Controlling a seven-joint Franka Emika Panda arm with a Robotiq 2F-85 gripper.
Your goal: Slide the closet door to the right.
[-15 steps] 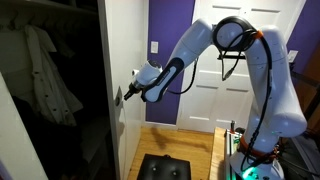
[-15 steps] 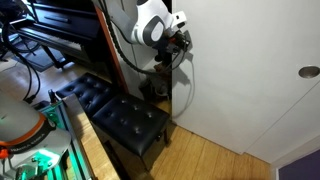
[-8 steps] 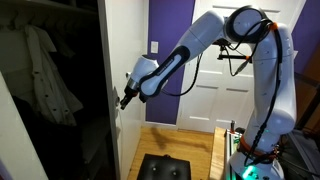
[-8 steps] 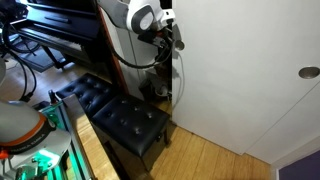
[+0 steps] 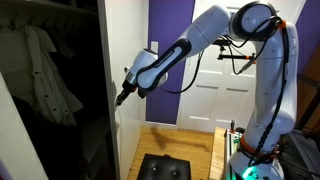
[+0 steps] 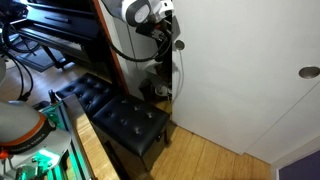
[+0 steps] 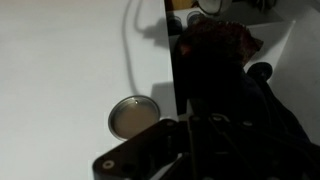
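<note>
The closet door [image 5: 132,60] is a tall plain white panel beside the dark closet opening. It fills the right of an exterior view [image 6: 240,80], where a round pull [image 6: 310,72] shows at the far right. In the wrist view the door [image 7: 70,60] has a round recessed finger pull [image 7: 133,117] near its edge. My gripper [image 5: 122,97] is at the door's edge, also seen in an exterior view [image 6: 172,38]. In the wrist view its dark fingers [image 7: 175,140] sit across the edge beside the pull. The jaws are shut.
The open closet [image 5: 50,90] holds hanging clothes [image 5: 45,75]. A black tufted bench [image 6: 120,115] stands on the wood floor below the arm. A purple wall [image 5: 165,30] and a raised-panel white door [image 5: 215,90] lie behind. The robot base [image 5: 255,150] is at the right.
The arm's elbow has risen and the wrist has rotated, bringing the gripper tight against the door's edge. The door's edge has not visibly shifted.
</note>
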